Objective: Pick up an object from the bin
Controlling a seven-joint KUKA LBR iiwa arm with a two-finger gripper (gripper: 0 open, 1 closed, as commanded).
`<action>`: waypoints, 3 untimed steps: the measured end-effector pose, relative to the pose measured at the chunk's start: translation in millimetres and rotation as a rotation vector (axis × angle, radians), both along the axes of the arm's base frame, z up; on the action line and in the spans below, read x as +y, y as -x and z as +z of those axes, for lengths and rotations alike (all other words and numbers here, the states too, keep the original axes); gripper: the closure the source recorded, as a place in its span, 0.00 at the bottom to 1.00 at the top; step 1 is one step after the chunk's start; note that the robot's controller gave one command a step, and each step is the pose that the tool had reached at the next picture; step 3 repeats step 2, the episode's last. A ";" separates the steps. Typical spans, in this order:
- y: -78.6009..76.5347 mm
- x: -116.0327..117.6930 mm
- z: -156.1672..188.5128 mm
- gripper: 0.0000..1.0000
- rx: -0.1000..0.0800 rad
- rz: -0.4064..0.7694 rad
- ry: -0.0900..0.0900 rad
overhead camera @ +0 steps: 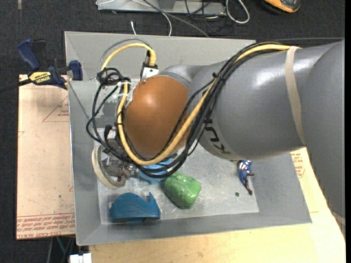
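Observation:
My gripper (118, 167) is low in the bin's front left part, under the arm's orange dome. It is right against a cream round thing (97, 167), shaped like a ring or roll, that lies by the left wall and is partly hidden by the gripper. A blue flat thing (155, 172) peeks out from beneath the arm just to the gripper's right. In front of the gripper lies a blue rounded thing (133, 207) near the front wall. A green lump (182, 189) rests to the right of it.
A small red and blue figure (245, 175) lies alone on the bin's floor at the right. The arm and its cables cover the bin's middle and back.

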State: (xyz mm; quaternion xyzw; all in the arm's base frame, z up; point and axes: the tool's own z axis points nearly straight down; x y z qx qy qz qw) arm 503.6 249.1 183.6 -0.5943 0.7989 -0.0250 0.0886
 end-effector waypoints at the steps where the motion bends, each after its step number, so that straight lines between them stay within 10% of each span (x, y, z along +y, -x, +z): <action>1: 8.9 -13.8 -71.9 1.00 -0.015 0.043 0.000; 3: 17.4 -6.3 -61.6 1.00 -0.021 0.121 0.014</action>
